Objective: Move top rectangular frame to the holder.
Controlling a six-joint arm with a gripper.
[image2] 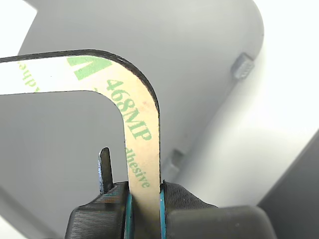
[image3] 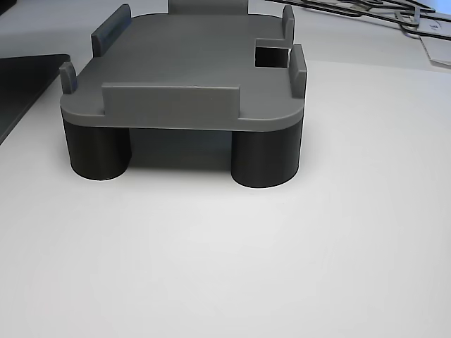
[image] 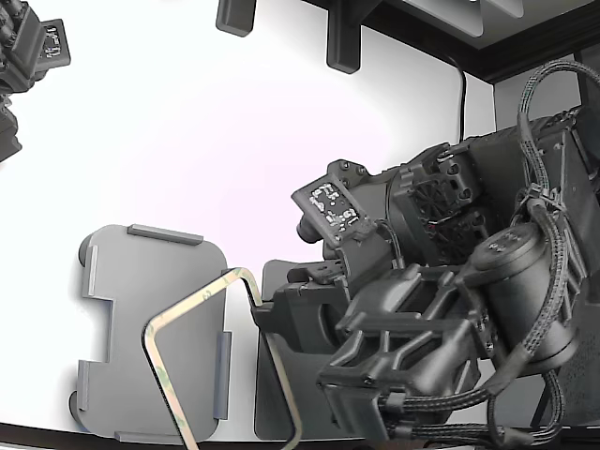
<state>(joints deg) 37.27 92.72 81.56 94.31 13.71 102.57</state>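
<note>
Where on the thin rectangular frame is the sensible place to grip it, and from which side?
On one flat side strip near a rounded corner, pinched across its width from outside, as the gripper does now: the frame is a thin band with a hollow middle, so only the strips offer purchase.

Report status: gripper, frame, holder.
Gripper shut on frame. Frame carried tilted over holder, not seated. Holder top bare in other view; nothing blocking.

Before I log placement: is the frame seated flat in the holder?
No. The gripper holds the frame tilted, partly over the holder; the other view shows nothing on it.
</note>
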